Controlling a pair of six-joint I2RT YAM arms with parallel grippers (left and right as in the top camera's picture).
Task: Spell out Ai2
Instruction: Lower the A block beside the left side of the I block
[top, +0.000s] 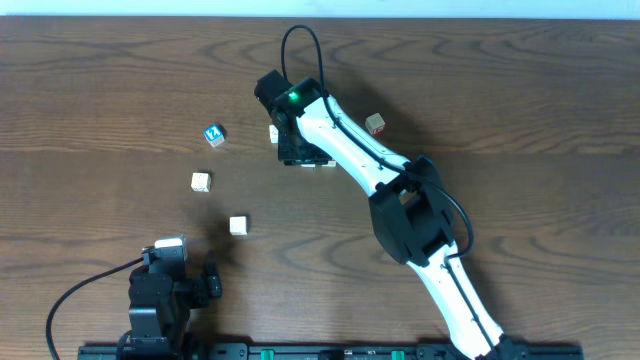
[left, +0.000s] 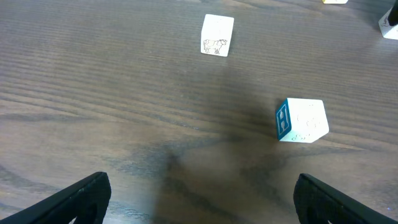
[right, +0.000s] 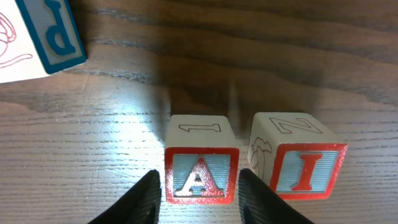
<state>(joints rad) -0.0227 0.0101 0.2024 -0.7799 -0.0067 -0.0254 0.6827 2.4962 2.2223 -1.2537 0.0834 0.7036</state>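
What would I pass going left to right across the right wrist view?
blue "P" cube at the top left → red "A" cube → red "I" cube

Dark brown wood-grain table (top: 100, 80).

Two pale wooden cubes with plain tops, left of centre, apart from each other:
- Far pale cube (top: 201, 181): the left wrist view shows a line-drawn cow on its side (left: 217, 35).
- Near pale cube (top: 238, 225): one side is blue-framed (left: 301, 120).

Small wooden cube with a reddish face (top: 375, 123) stands alone to the right. Wooden cube with a blue "P" (right: 53, 31) is at the upper left of the right wrist view, cut by the frame edge.
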